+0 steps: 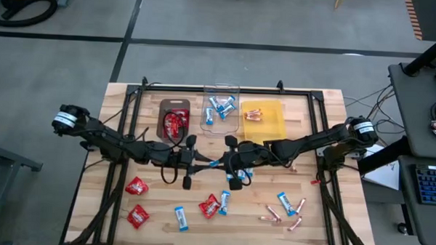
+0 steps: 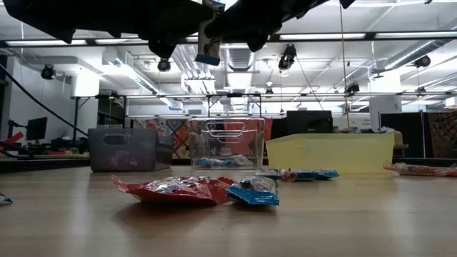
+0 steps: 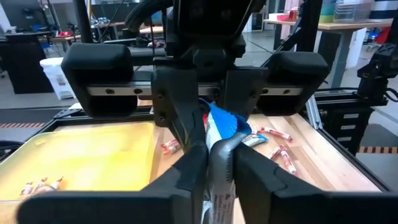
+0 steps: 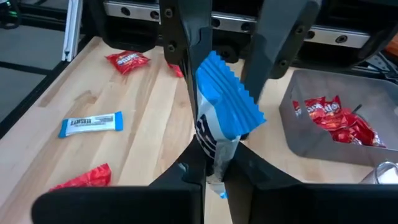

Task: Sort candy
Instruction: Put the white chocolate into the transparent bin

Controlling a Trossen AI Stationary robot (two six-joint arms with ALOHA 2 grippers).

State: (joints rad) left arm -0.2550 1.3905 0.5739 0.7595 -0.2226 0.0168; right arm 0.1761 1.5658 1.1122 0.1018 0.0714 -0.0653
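My two grippers meet over the middle of the table, fingertips facing each other. A blue-and-white bar (image 1: pixel 214 164) is held between them, high above the tabletop; it shows at the top of the low view (image 2: pixel 208 53). My left gripper (image 3: pixel 219 183) is shut on one end and my right gripper (image 4: pixel 214 177) is shut on the other. More candy lies loose on the near half of the table: red packets (image 1: pixel 136 186), blue-and-white bars (image 1: pixel 180 218) and pinkish-copper sticks (image 1: pixel 273 214). My left gripper pinches the bar's white printed end (image 3: pixel 217 193) between its two fingers, coming in level from the table's left side. The bar is lifted clear of the table and reaches away toward the other gripper. My right gripper pinches the bar's other end (image 4: pixel 213 152) between its two fingers, coming in level from the table's right side. The bar's blue crimped edge (image 4: pixel 233 93) stands up between the other gripper's fingers. The bar is clear of the table.
Three trays stand in a row at the far middle: a dark tray (image 1: pixel 162 106) with red packets, a clear tray (image 1: pixel 222 90) with blue bars and a yellow tray (image 1: pixel 276 128) with sticks. A black frame borders the table's left, right and far sides.
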